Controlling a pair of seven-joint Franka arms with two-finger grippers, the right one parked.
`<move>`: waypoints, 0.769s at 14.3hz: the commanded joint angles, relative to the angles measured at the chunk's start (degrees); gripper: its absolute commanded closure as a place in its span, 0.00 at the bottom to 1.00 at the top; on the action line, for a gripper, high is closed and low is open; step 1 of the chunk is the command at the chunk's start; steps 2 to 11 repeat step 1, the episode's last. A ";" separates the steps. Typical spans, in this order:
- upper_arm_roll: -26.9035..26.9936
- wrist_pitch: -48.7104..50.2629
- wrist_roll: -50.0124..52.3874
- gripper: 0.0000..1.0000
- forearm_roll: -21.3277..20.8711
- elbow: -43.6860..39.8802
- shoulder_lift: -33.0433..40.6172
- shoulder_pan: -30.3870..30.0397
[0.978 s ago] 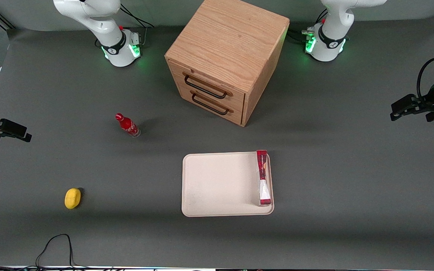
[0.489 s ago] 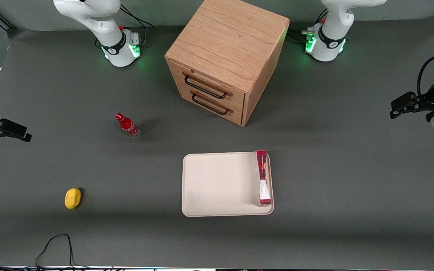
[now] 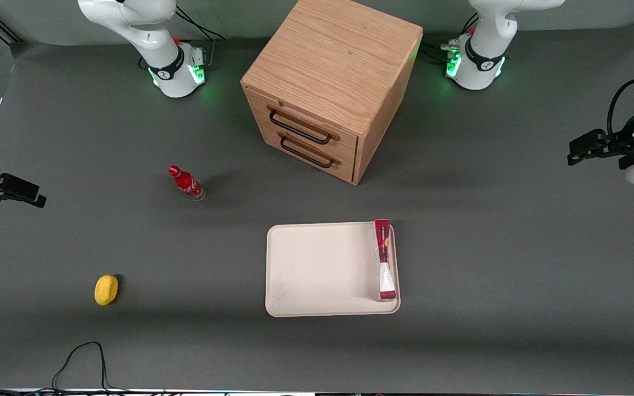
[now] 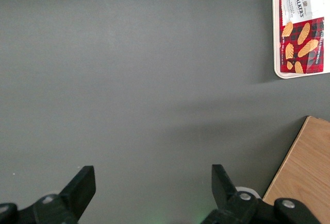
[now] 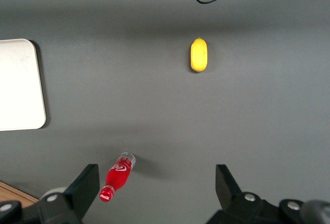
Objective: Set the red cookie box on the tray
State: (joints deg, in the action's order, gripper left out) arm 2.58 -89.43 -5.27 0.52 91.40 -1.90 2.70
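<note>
Black, my claw (image 3: pixel 574 155) hangs spread wide and empty at the front view's right edge, above bare grey table (image 3: pixel 487 247). At centre frame, the red cookie box (image 3: pixel 384 259) lies on the tray (image 3: pixel 317 269), along the rim nearest my claw.

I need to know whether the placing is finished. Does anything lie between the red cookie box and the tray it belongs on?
Nothing does: the red cookie box already lies on the tray, along its edge toward the working arm's end. The gripper hangs open, well clear over bare table at that end.
</note>
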 commanded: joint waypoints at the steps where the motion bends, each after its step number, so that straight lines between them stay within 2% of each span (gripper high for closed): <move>1: 0.23 0.74 1.05 0.00 -0.60 1.06 1.38 0.46; 11: 0.23 0.74 1.05 0.00 -0.60 1.06 1.38 0.46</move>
